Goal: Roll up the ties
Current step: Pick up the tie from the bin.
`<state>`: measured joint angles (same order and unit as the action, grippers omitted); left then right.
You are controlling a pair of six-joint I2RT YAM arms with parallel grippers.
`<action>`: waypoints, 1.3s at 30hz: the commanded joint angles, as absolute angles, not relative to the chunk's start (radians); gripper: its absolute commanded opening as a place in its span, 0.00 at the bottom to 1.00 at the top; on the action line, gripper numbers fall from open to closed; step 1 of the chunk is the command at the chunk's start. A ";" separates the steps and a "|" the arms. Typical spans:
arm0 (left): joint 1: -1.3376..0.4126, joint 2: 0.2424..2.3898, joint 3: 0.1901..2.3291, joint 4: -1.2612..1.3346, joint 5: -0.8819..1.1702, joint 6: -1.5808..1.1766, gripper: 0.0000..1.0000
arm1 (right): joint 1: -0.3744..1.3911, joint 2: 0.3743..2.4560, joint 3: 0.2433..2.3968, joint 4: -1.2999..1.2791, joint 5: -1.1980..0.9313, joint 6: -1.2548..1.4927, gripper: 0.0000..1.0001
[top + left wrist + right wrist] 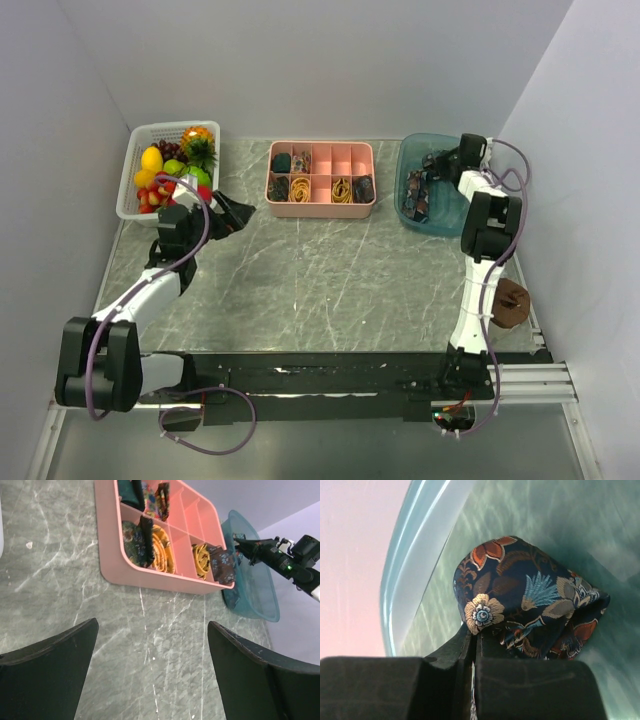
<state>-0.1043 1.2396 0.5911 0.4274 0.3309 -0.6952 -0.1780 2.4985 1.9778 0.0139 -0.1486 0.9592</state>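
Right gripper (475, 641) pinching tie (530, 595), inside teal bin (420, 555) at 2 o'clock on the table (330, 290). Left gripper (152, 630) spread, empty, 10 o'clock. Judgement: lift straight up, slowly, so the tail clears the bin wall before carrying toward centre.

One tie (530, 595): lower folds hidden behind the right gripper (475, 642); full length out of sight. Teal tub (415, 555): rim blurred, cut by top, right and bottom edges of right wrist view. Pink divided tray (150, 577): far end cut off at top of left wrist view. Left gripper (152, 630): both fingers (50, 670) cut by bottom edge. Brown object (510, 305), right of overhead view: partly behind right arm (480, 260), kind unclear.
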 commanded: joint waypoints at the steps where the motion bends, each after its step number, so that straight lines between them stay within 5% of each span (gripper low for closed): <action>1: -0.103 1.174 0.626 0.449 0.353 -0.695 0.96 | -0.186 2.219 1.882 0.139 -0.182 0.934 0.00; 12: -0.103 0.942 0.586 0.377 0.388 -0.706 0.96 | -0.118 1.696 1.571 0.258 -0.268 0.885 0.00; 18: -0.103 0.809 0.595 0.319 0.405 -0.713 0.96 | 0.073 1.482 1.508 0.187 -0.265 0.737 0.00; 31: -0.103 0.637 0.747 -0.064 0.129 -0.681 0.96 | 0.507 1.427 1.413 0.126 -0.367 0.678 0.00; 39: -0.103 0.630 0.746 -0.026 0.179 -0.689 0.96 | 0.523 1.447 1.333 0.207 -0.546 0.807 0.00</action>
